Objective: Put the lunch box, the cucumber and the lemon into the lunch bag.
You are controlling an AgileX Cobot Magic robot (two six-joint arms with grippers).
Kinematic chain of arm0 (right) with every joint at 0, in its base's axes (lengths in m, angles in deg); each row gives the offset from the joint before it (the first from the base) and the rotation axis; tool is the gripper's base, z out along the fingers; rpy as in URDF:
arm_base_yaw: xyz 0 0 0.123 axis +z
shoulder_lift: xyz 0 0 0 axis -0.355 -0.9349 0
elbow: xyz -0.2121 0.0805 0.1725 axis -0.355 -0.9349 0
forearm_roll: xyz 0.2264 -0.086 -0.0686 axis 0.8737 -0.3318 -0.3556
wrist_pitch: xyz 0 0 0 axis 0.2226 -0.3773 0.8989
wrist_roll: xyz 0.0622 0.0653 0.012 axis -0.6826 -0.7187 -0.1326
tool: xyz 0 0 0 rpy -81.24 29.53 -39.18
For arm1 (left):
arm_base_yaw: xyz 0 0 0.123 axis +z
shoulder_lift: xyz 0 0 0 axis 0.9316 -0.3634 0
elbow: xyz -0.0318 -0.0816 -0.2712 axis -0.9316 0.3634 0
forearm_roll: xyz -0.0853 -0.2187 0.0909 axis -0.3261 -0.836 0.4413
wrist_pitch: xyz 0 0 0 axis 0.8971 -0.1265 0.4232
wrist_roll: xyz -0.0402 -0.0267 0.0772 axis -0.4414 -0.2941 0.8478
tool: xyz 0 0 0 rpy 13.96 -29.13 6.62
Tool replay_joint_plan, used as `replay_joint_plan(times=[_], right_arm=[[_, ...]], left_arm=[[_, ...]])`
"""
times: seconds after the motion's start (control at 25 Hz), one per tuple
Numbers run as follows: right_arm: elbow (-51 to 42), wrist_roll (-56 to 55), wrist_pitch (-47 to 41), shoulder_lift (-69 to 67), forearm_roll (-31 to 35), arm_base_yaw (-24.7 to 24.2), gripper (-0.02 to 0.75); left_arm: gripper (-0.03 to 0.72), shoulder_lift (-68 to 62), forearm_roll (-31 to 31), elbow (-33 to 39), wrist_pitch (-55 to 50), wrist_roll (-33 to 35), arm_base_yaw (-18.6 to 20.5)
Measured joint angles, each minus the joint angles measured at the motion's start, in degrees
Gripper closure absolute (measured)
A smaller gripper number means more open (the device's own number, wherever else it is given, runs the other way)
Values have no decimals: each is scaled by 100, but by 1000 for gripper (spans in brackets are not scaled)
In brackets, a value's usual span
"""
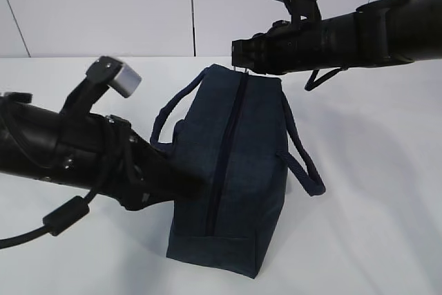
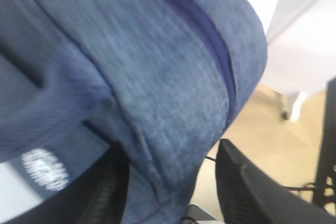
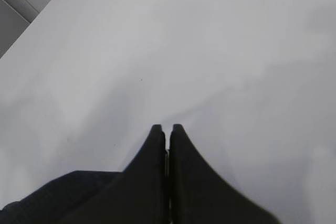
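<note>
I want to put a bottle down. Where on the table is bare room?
The table is bare right of the lunch bag and in front of the left arm. Around the bag it is crowded: left pincer at its side, right pincer above.

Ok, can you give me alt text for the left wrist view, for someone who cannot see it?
Dark blue lunch bag fills the frame, its closed zipper running diagonally and a white logo at lower left. The left hand has its fingers apart on either side of the bag's fabric edge.
</note>
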Motion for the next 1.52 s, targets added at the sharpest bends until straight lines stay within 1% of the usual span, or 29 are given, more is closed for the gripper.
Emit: replay_joint_plan(times=[0.16, 0.32, 0.44, 0.6, 0.64, 0.72, 0.84, 0.96, 1.08, 1.2, 1.32, 1.52], right_arm=[[0, 0, -21, 0, 0, 0, 738], [0, 13, -35, 0, -7, 0, 738], [0, 13, -65, 0, -12, 0, 738], [0, 13, -149, 0, -25, 0, 738], [0, 13, -152, 0, -36, 0, 738], [0, 13, -165, 0, -34, 0, 738], [0, 13, -208, 0, -38, 0, 738], [0, 13, -262, 0, -47, 0, 738], [4, 13, -274, 0, -47, -12, 738], [4, 13, -295, 0, -47, -12, 738], [4, 13, -295, 0, -47, -12, 738], [4, 13, -295, 0, -47, -12, 738]], left_arm=[[319, 544, 689, 0, 323, -926, 0], [319, 827, 1484, -206, 358, -2103, 0], [319, 841, 2292, -708, 344, -3177, 0], [319, 551, 3514, -1701, 33, -4484, 12], [319, 383, 3764, -1987, -153, -4741, 25], [319, 15, 4071, -2491, -567, -5091, 86], [319, -636, 4334, -3208, -1154, -5484, 204], [319, -1177, 4489, -3842, -1694, -5686, 309], [319, -1601, 4734, -4374, -1973, -5910, 350], [319, -1896, 4946, -4712, -2138, -6100, 350], [319, -2139, 4994, -4936, -2227, -6177, 350], [324, -2351, 4994, -5013, -2276, -6212, 350]])
